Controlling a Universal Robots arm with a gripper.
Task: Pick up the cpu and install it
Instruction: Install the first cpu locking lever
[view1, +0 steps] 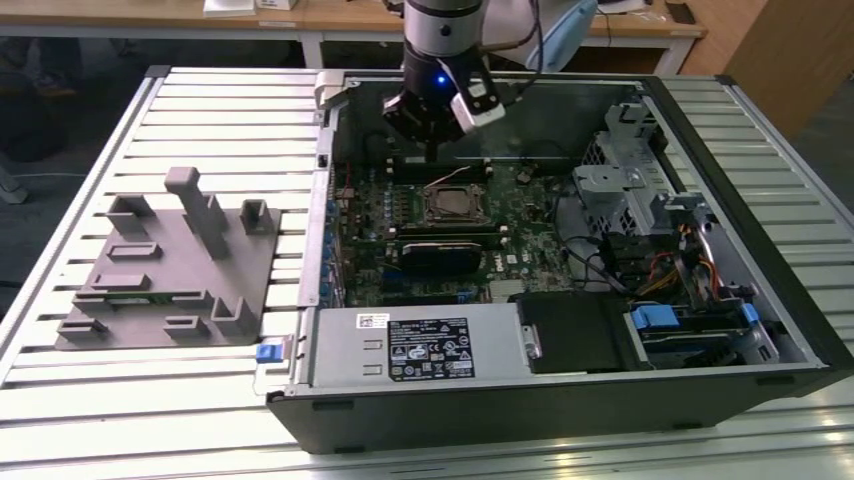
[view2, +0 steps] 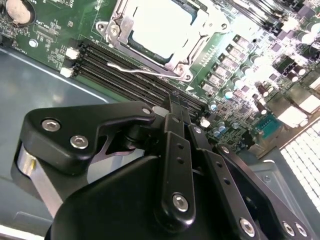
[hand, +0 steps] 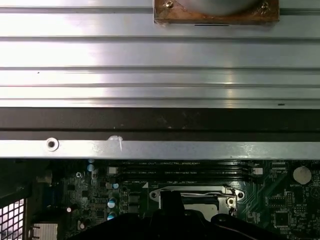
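You see the end effector (view1: 430, 135) hanging above the open computer case (view1: 561, 400), over the motherboard's (view1: 534, 215) far edge, close to the case wall. In the second wrist view its fingers (view2: 176, 112) are pressed together with nothing between them. The cpu (view2: 160, 25) already lies inside the socket frame (view2: 112, 30) on the motherboard, with the lever (view2: 135, 70) lying beside it. The grey fixture (view1: 174, 270) stands on the table (view1: 80, 160), near the table's edge on the exterior view's left.
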